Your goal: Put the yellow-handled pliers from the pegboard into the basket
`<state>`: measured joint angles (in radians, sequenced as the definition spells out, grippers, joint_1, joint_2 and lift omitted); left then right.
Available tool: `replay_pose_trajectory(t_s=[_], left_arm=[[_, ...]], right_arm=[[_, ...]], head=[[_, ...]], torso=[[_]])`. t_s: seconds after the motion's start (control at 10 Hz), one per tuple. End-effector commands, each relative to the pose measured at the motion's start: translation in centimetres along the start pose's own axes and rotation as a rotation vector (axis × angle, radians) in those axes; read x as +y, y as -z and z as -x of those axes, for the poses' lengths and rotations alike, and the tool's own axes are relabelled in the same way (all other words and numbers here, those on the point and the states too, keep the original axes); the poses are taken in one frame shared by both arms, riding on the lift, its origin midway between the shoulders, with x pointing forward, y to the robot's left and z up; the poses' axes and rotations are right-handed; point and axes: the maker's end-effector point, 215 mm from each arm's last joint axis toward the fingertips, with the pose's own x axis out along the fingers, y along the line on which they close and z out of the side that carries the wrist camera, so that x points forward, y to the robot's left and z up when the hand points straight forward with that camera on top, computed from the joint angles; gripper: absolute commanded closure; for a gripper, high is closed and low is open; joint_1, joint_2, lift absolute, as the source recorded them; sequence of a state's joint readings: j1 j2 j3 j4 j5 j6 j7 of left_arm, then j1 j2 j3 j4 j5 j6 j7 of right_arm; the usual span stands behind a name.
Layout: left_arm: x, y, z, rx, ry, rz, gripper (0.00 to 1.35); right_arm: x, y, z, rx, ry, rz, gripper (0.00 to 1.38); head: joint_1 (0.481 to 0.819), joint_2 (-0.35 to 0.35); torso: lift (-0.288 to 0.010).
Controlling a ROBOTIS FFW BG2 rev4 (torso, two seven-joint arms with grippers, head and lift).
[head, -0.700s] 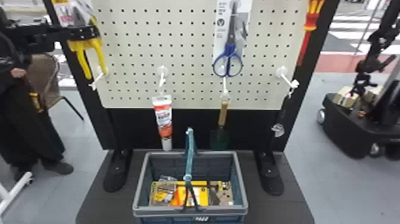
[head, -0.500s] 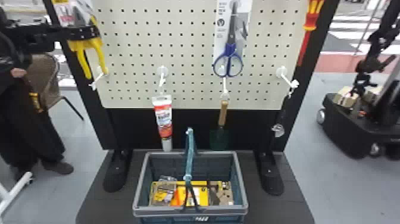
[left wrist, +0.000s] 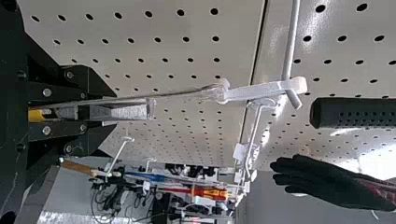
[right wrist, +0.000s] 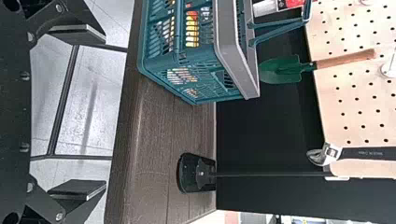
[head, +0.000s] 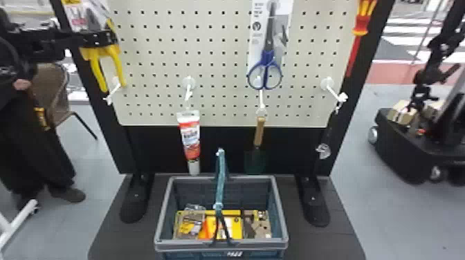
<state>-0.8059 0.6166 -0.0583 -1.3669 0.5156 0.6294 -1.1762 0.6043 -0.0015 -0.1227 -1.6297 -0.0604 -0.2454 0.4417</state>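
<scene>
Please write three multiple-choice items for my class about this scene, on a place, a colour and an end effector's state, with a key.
1. Where are the scissors?
A. In the basket
B. Above the trowel
C. Below the trowel

2. What colour are the scissors' handles?
A. Blue
B. Red
C. Green

3. What is the right end effector doing?
A. Gripping the scissors
B. Gripping the trowel
C. Standing open

Key:
1. B: the head view shows them hanging higher than the trowel.
2. A: both finger loops are blue.
3. C: its two fingers stand wide apart.
</scene>
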Motion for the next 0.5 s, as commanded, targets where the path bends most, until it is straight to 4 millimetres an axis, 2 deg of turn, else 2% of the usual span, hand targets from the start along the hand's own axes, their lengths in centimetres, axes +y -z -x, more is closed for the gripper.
replay_pose_trajectory(t_s=[0.0,0.4], left_arm=[[-0.8,-0.4,-0.1,0.007,0.006,-0.013,1.21],[-2.1,-1.6,-0.2,0.004,0.019,-0.046,1.21]], right_arm=[[0.0,0.1,0.2,0.001,0.004,-0.003,0.2],[0.0,0.1,0.3,0.001,0.005,-0.009,0.2]], head=[[0.549,0.0],[0.549,0.0]], torso=[[-0.1],[-0.1]])
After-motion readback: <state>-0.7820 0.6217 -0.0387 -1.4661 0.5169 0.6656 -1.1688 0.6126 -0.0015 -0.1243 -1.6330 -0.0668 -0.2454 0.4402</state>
